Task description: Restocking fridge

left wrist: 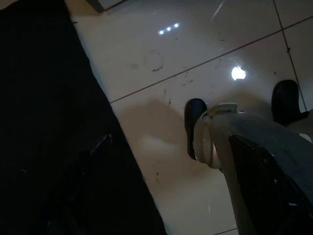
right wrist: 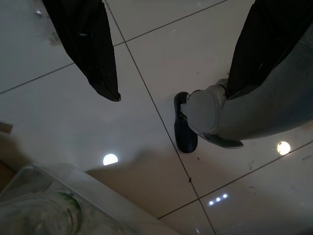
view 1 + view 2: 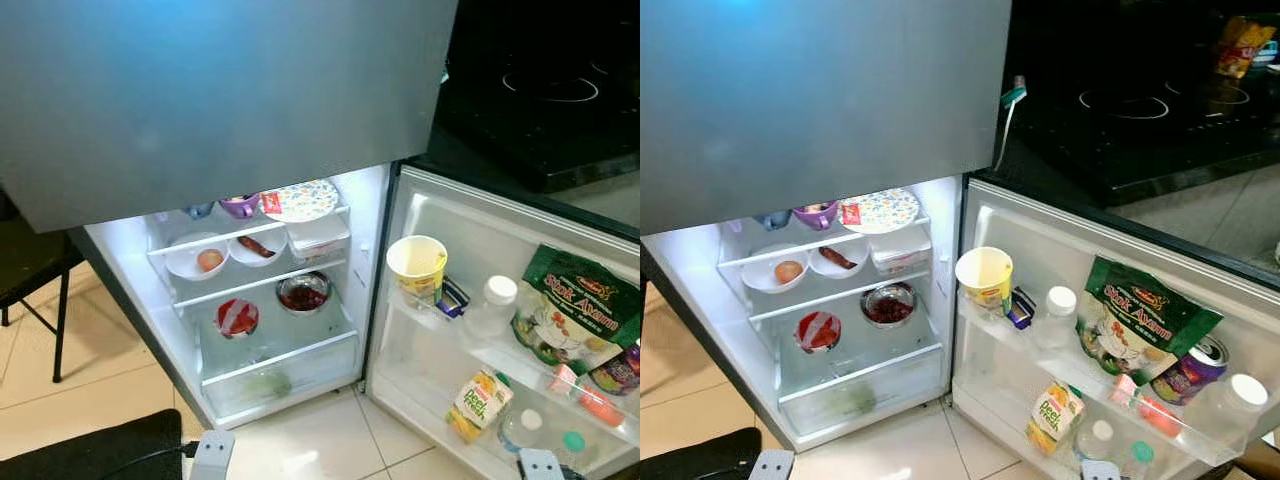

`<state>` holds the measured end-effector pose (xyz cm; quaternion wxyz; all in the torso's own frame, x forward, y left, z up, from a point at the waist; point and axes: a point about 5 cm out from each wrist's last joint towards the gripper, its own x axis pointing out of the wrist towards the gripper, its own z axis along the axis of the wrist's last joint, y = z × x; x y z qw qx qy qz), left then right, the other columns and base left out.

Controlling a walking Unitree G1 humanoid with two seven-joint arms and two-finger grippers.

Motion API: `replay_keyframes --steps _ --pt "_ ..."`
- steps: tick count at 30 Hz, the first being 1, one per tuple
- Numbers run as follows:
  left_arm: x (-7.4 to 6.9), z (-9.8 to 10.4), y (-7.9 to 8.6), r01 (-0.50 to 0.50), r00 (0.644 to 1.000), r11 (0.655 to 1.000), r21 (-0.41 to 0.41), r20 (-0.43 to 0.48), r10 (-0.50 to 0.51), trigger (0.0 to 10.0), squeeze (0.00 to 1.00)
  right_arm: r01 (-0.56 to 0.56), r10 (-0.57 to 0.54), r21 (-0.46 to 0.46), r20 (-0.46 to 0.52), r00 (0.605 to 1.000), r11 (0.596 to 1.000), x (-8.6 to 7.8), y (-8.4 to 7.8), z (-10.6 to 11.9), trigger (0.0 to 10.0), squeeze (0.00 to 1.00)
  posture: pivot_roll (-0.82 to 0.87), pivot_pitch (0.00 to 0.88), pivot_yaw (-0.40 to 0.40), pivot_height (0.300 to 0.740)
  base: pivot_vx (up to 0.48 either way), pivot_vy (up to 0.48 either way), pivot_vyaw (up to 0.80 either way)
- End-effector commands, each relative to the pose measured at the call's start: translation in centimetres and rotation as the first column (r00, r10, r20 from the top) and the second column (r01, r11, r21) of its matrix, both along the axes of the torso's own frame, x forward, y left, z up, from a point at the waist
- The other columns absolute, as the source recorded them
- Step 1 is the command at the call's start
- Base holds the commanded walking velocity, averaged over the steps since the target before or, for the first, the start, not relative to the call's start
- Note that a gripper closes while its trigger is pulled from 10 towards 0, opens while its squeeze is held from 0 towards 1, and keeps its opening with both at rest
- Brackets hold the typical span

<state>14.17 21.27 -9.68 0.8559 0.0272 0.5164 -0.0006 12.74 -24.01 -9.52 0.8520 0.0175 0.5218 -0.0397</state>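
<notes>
Below the closed freezer door [image 3: 220, 90], you have the fridge [image 3: 370, 260] standing open, and reading from your left the lit shelves come first: a purple cup [image 3: 239, 206] and a patterned plate [image 3: 300, 200] on the top shelf, then two white bowls side by side, one with a round fruit [image 3: 210, 260] and one with a dark strip of food [image 3: 256, 246], and a white container [image 3: 318, 240] beside them. Lower down sit a wrapped red item [image 3: 238, 317] and a metal bowl [image 3: 304, 293] of dark food, with something green in the crisper drawer [image 3: 265, 383]; loose, open food is kept on flat shelves, likely because it would spill in the door. Moving right, the swung-out door [image 3: 1120, 250] carries upright, packaged goods in its racks: a paper cup [image 3: 984, 277], a white-capped bottle [image 3: 1056, 312], a green snack bag [image 3: 1140, 325] leaning on the liner, a can [image 3: 1200, 365], and below them a juice carton [image 3: 1052, 415]. Both your arms hang idle, pointing at the tiled floor [image 1: 195, 58]. Your left gripper [image 1: 146, 147] sits in heavy shade, but its fingers stand well apart with nothing between them; your right gripper [image 2: 166, 49] has its fingers [image 2: 98, 54] spread well apart and holds nothing. Judging by that, you have no stock in hand yet, and fetching the next item looks like your step.
</notes>
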Motion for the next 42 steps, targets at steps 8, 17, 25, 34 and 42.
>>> replay_keyframes --steps 8,17,25,34,42 --pt "-0.78 -0.41 -0.45 -0.009 1.000 1.000 0.018 -0.023 0.010 10.0 0.00 -0.016 0.015 -0.044 -0.019 1.000 0.999 -0.15 -0.35 -0.01 10.0 0.00 0.00 0.000 -0.036 0.740 0.000 0.000 0.00" --pt "-0.94 -0.53 -0.82 -0.024 0.999 1.000 0.009 -0.023 0.025 10.0 0.00 -0.031 0.029 -0.059 -0.043 0.999 0.998 -0.59 -0.44 -0.15 10.0 0.00 0.01 0.000 -0.049 0.740 -0.030 0.000 0.00" --pt "-1.02 -0.54 -0.76 -0.025 0.999 1.000 0.009 -0.023 0.025 10.0 0.00 -0.049 0.047 -0.060 -0.038 0.998 0.997 -0.15 -0.15 -0.09 10.0 0.00 0.01 0.000 -0.049 0.740 -0.307 0.000 0.00" --pt "-1.13 -0.58 -0.79 -0.026 0.999 1.000 0.006 -0.026 0.026 10.0 0.00 -0.059 0.056 -0.057 -0.044 0.997 0.997 -0.27 0.04 -0.18 10.0 0.00 0.00 0.000 -0.046 0.740 -0.321 0.000 0.00" --pt "-1.14 -0.62 -1.04 -0.017 0.999 1.000 0.000 -0.027 0.017 10.0 0.00 -0.065 0.062 -0.060 -0.050 0.997 0.996 -0.43 0.02 -0.23 10.0 0.00 0.00 0.000 -0.044 0.740 -0.325 0.000 0.00"
